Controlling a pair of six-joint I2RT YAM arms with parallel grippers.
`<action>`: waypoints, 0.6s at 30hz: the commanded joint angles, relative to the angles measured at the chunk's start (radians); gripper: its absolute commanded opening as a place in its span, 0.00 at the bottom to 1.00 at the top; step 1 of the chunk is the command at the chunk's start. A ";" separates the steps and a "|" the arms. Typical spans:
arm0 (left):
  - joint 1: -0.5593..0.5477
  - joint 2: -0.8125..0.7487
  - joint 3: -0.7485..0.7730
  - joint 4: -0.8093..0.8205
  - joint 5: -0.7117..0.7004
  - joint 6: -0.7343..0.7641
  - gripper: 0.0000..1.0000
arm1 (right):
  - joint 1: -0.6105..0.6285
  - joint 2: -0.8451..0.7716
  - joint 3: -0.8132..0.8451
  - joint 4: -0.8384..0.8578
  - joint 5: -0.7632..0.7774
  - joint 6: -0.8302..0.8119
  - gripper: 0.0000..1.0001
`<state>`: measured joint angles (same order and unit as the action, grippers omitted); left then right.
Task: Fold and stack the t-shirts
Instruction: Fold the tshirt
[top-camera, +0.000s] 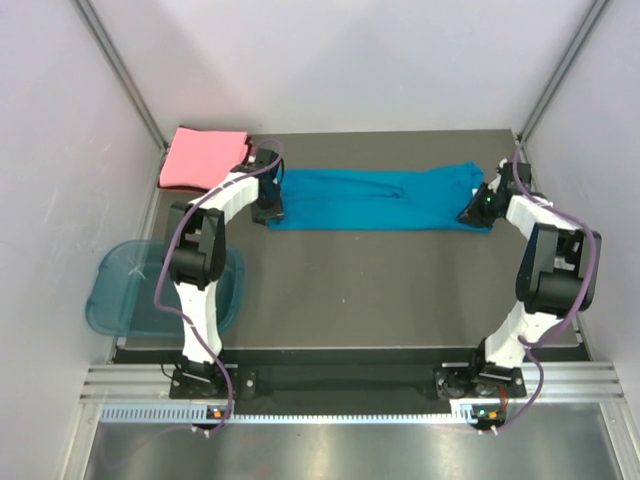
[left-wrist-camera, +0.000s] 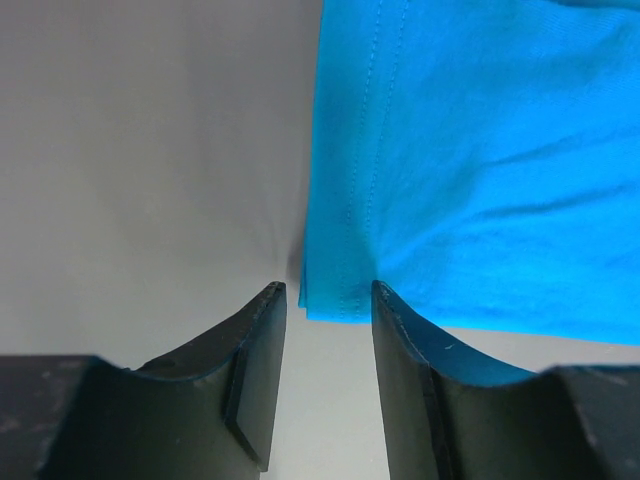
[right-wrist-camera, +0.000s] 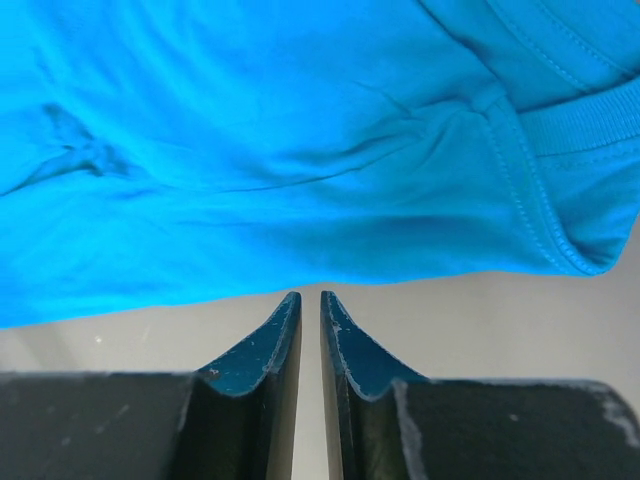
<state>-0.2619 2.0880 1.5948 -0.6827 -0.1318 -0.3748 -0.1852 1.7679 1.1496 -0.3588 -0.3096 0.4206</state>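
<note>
Left end effector (left-wrist-camera: 328, 290) released, teal t-shirt (left-wrist-camera: 480, 150) corner at tips | right end effector (right-wrist-camera: 310, 296) barely parted, empty, shirt just beyond

Bright, even light, probably from above; shadows faint, soft; wrist views slightly blurred close up

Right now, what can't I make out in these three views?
- Top view: the tips of the left gripper and right gripper are too small and covered by their wrists, so contact with the teal shirt is unclear.
- Top view: the left arm covers a corner of the pink shirt and part of the tub.
- Wrist views: the frame edges cut off the teal shirt, and no neck label shows.
</note>
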 joint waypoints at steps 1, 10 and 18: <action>0.007 -0.035 0.002 -0.005 0.008 0.025 0.45 | 0.007 -0.085 0.009 0.037 -0.034 -0.009 0.15; 0.035 0.027 -0.009 -0.034 0.037 0.001 0.37 | 0.006 -0.147 0.044 0.017 -0.059 -0.011 0.16; 0.035 0.020 -0.047 -0.061 0.041 -0.004 0.01 | -0.003 -0.140 0.052 0.014 -0.068 -0.019 0.17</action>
<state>-0.2306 2.1048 1.5925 -0.6880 -0.0830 -0.3855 -0.1860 1.6543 1.1545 -0.3531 -0.3634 0.4187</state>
